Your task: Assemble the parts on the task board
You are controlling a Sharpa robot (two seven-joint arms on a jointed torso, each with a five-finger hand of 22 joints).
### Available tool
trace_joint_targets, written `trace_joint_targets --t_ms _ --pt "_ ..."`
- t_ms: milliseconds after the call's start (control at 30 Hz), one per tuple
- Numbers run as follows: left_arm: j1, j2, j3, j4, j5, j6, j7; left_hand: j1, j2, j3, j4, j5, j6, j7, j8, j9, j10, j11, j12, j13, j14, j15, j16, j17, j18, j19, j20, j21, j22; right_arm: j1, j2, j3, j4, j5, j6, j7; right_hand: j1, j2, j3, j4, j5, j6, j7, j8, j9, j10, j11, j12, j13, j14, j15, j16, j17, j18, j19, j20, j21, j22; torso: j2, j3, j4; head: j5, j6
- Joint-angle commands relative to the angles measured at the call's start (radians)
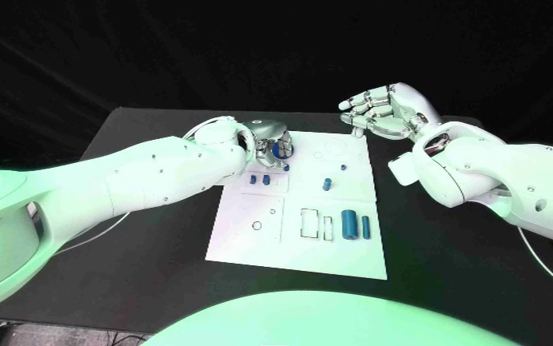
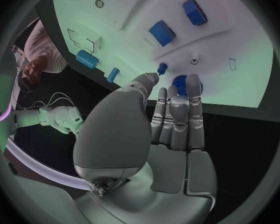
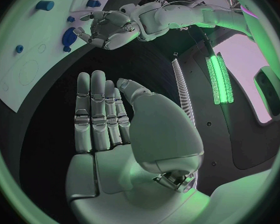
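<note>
While left hand (image 1: 268, 145) apparently touches round blue part (image 2: 181, 82) on task board (image 1: 248, 230), grip unclear | right hand (image 1: 386, 113) part open, empty | no legible writing

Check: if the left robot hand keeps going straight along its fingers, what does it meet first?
Probably the round blue part on the task board. The left robot hand has its fingertips right at that part; whether they already touch it is unclear.

black table (image 1: 138, 282), white task board (image 1: 248, 238)
</note>
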Motion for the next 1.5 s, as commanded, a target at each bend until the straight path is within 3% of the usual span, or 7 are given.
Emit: trace_joint_targets --t_ms 33,733,1500 --pt "0.000 0.008 0.000 -0.008 -0.022 0.050 -0.018 0.001 0.004 0.000 0.006 -0.002 0.012 0.001 -0.006 -0.003 0.010 0.001 -0.007 -0.005 0.010 -0.001 0.012 0.008 0.013 0.007 0.001 0.008 0.003 -0.001 0.002 0.000 0.001 -0.002 0.013 0.010 -0.001 0.004 -0.002 0.001 0.003 -0.001 0.007 0.006 -0.001 0.005 0.000 -0.001 -0.001 0.007 0.003 -0.005 0.001 0.003 -0.004 0.003 -0.005 0.001 0.000 -0.0002 -0.0006 0.000 0.000" --pt "-0.005 0.046 -0.001 -0.045 -0.029 0.098 -0.020 0.010 0.015 0.010 0.005 -0.001 0.050 -0.003 -0.039 -0.030 0.063 -0.009 -0.035 -0.046 0.056 -0.008 0.084 0.086 0.014 0.017 -0.003 0.042 0.023 -0.001 0.007 0.000 0.001 -0.002 0.013 0.011 0.000 0.005 -0.001 0.000 0.004 -0.001 0.007 0.007 -0.001 0.004 0.000 -0.001 -0.002 0.007 0.003 -0.007 0.002 0.004 -0.004 0.003 -0.005 0.001 0.000 -0.0002 0.0012 -0.003 0.000" --pt "-0.010 0.070 -0.001 -0.085 -0.024 0.111 -0.004 0.027 0.034 0.042 -0.010 -0.001 0.091 -0.017 -0.069 -0.047 0.125 -0.029 -0.071 -0.078 0.081 -0.028 0.116 0.116 0.009 0.038 -0.018 0.087 0.069 0.000 0.010 0.000 0.004 -0.001 0.014 0.010 0.001 0.006 0.000 -0.001 0.005 -0.001 0.007 0.007 -0.001 0.004 0.000 0.000 -0.003 0.008 0.003 -0.008 0.003 0.004 -0.004 0.003 -0.005 0.002 0.001 0.0007 -0.0019 -0.006 0.000"
